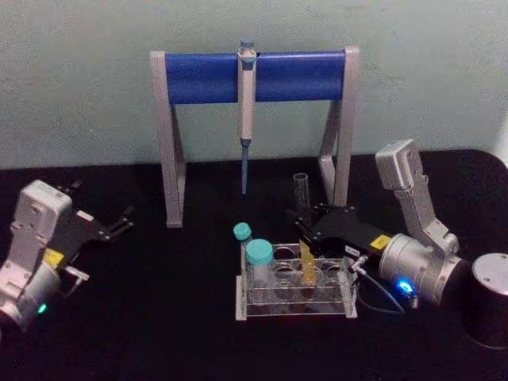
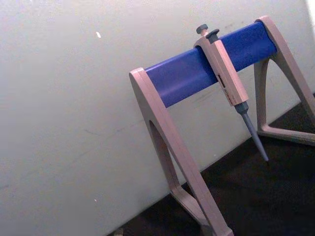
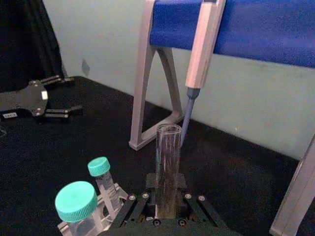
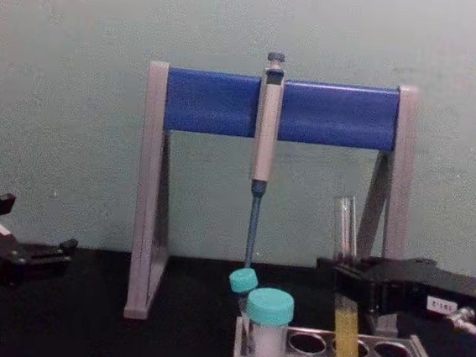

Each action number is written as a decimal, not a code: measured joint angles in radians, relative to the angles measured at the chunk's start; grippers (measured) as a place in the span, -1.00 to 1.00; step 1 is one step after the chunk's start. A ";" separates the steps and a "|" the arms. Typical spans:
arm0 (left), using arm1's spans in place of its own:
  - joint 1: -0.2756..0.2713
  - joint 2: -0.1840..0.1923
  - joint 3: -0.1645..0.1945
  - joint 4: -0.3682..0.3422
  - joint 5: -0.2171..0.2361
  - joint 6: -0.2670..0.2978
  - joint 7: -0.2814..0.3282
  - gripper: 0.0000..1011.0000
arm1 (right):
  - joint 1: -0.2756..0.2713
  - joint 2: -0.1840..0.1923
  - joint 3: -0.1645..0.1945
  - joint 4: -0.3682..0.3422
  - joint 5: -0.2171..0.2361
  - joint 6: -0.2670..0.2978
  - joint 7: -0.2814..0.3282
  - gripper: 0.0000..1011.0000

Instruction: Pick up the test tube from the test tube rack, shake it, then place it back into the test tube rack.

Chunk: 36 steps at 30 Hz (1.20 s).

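Test tube rack point(image 1: 295, 312) holds two teal-capped tubes point(image 1: 259, 255) and the test tube point(image 4: 346, 337), yellow-orange liquid low inside, clenched by the right gripper point(image 1: 303, 228). Left gripper point(image 1: 123, 222) parked left, released.

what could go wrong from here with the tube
1. The test tube is uncapped, so shaking may spill its yellow liquid.
2. The right gripper grips it standing in the rack; a tilted lift could jam it or knock the capped tubes beside it.
3. The pipette hangs behind; a wide shake might hit it.
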 joint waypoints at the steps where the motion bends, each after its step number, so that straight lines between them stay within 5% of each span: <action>1: 0.000 0.000 0.000 0.000 0.000 0.000 0.000 1.00 | -0.002 0.000 0.002 -0.001 -0.001 -0.006 0.000 -0.55; 25: 0.000 0.000 0.000 0.000 0.000 0.000 0.000 1.00 | -0.099 0.005 0.070 -0.099 -0.028 -0.179 0.003 -0.56; 36: 0.000 0.000 0.000 0.000 0.000 0.000 0.000 1.00 | -0.095 -0.011 0.106 -0.127 -0.018 -0.227 0.011 -0.56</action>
